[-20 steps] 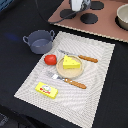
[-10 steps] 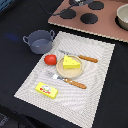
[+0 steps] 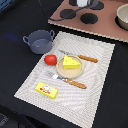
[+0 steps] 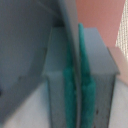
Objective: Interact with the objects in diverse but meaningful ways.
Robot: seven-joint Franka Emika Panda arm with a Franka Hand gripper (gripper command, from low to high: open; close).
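Cheese wedge (image 3: 71,63) sits on tan plate (image 3: 70,67), tomato (image 3: 50,59) just beside plate, grey pot (image 3: 38,41) beyond tomato. Gripper (image 4: 76,100) pads pressed together on something thin and pale, identity unclear. Judgement: release it before approaching plate.

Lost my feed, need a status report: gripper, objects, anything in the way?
Gripper shut on something thin and pale, identity unclear. Cheese on plate, tomato beside it, pot and yellow box untouched. Nothing blocking them.
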